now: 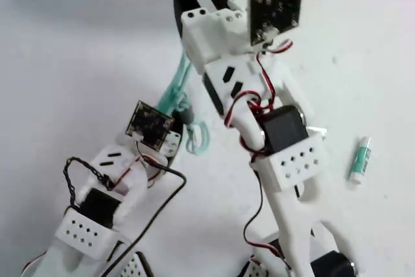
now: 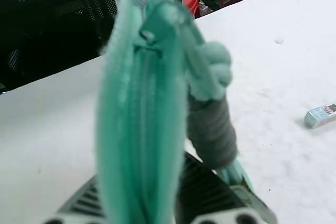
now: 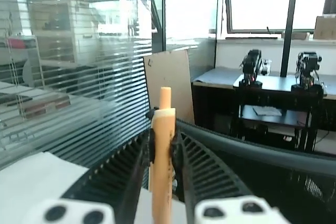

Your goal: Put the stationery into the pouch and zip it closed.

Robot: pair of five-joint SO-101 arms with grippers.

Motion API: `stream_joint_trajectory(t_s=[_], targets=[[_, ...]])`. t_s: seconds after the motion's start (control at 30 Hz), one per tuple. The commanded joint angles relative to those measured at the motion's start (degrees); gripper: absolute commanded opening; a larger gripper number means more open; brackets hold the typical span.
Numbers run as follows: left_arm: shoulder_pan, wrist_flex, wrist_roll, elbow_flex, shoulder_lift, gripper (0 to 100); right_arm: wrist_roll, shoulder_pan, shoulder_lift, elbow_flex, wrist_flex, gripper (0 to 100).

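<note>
A teal pouch (image 2: 139, 129) stands on edge between the jaws of my left gripper (image 2: 152, 214), which is shut on it. Its zipper runs up the edge facing the camera, and a grey tassel (image 2: 210, 129) with a teal knot hangs beside it. In the high view the pouch (image 1: 176, 89) shows as a teal strip just beyond the left arm's camera board, close against the right arm (image 1: 227, 37). My right gripper (image 3: 163, 145) is raised off the table and shut on a tan pencil-like stick (image 3: 165, 106) that points upward. A white and teal tube (image 1: 360, 159) lies on the table at the right.
The white table (image 1: 78, 63) is bare on its left side. The right arm's body crosses the middle of the table, and cables trail from both arms. The same tube (image 2: 320, 116) lies some way from the pouch. Beyond the table's far edge are dark chairs and red stools.
</note>
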Motion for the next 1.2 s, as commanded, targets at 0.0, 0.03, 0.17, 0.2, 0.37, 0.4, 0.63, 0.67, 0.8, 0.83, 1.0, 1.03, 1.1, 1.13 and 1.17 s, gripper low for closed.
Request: stream_joint_trajectory(t_s=[0.0, 0.03, 0.17, 0.2, 0.37, 0.4, 0.63, 0.67, 0.8, 0.83, 1.0, 1.03, 1.1, 1.13, 1.17], targets=[[-0.6, -0.7, -0.7, -0.1, 1.0, 2, -0.2, 0.4, -0.8, -0.1, 3.5, 1.7], [-0.6, -0.7, -0.7, -0.1, 1.0, 2, -0.3, 0.3, -1.5, 0.4, 5.2, 1.7], [-0.6, -0.8, -0.7, -0.2, 1.0, 2, -0.4, -0.9, -5.0, 1.1, 12.4, 1.7], [-0.6, -0.8, -0.5, -0.2, 1.0, 2, -0.3, -1.3, -5.7, 1.1, 13.8, 1.7], [-0.6, -0.7, -0.3, -0.2, 1.0, 6, 0.1, -1.9, -5.1, 1.1, 19.5, 2.1], [-0.6, -0.7, -0.3, -0.2, 1.0, 7, 0.1, -1.7, -4.2, 1.1, 20.8, 2.2], [-0.6, -0.4, -0.2, -0.1, 1.0, 9, 0.1, -1.7, -2.3, 0.4, 28.3, 26.9], [-0.6, -0.4, -0.2, -0.1, 1.0, 9, 0.1, -1.7, -2.4, -0.9, 29.6, 30.3], [-0.6, -0.4, -0.2, -0.1, 1.0, 9, 0.1, 0.2, -4.1, -9.0, 35.7, 29.3], [-0.6, -0.4, -0.2, -0.1, 1.0, 9, 0.1, 0.9, -4.7, -10.9, 36.8, 29.1], [-0.6, -0.4, -0.2, -0.1, 1.0, 9, 0.1, 5.7, -6.0, -15.1, 40.1, 29.1], [-0.6, -0.4, -0.2, -0.1, 1.0, 9, 0.1, 6.4, -6.0, -15.0, 40.7, 29.1], [-0.6, -0.4, -0.2, -0.1, 1.0, 9, 0.1, 7.7, -5.3, -14.9, 41.0, 29.1], [-0.6, -0.4, -0.2, -0.1, 1.0, 9, 0.1, 8.0, -4.5, -14.9, 40.4, 29.1], [-0.6, -0.4, -0.2, -0.1, 1.0, 10, 0.1, 8.0, -3.3, -14.8, 39.1, 29.0]])
